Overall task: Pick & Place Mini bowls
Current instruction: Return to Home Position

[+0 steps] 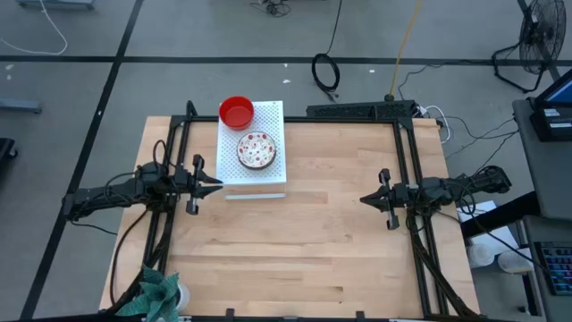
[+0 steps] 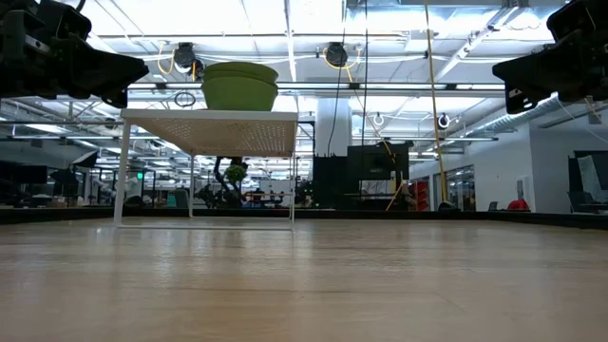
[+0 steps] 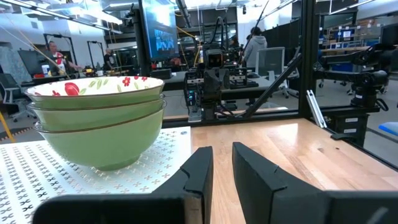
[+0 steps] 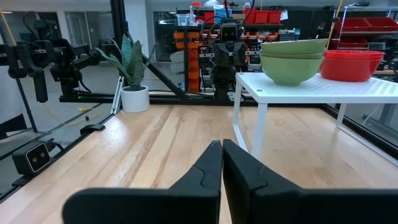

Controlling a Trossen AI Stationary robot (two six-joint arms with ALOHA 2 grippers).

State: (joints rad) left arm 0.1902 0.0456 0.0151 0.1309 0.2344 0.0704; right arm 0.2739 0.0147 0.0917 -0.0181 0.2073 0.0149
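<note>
- Grippers: two, both mine, both clear of the bowls.
- Left gripper (image 1: 213, 183): one, left of centre in the high view, just below the shelf's lower left corner. My fingers (image 3: 199, 171) stand a narrow gap apart and pinch nothing.
- Right gripper (image 1: 365, 199): one, right of centre in the high view, over bare wood. Its fingers are pressed together, tips meeting, with nothing in them.
- White patterned bowls (image 3: 96, 118): three, nested in one stack, counted by three rims in the left wrist view. They are pale green outside with red flowers inside. The stack stands mid-shelf, upper left of centre in the high view.
- Red bowls (image 1: 236, 112): one red round shows from above, on the shelf's upper left corner, just beside the patterned stack. I cannot tell how many are nested.
- Shelf (image 1: 273, 121): one, white, perforated, raised on thin legs.
- Stack against jaws: it lies up and right of my left gripper, near but apart. It is well apart from my right gripper.
- Table (image 1: 313, 250): one, wooden.
- Potted plant (image 1: 156, 291): one, lower left corner of the high view.
</note>
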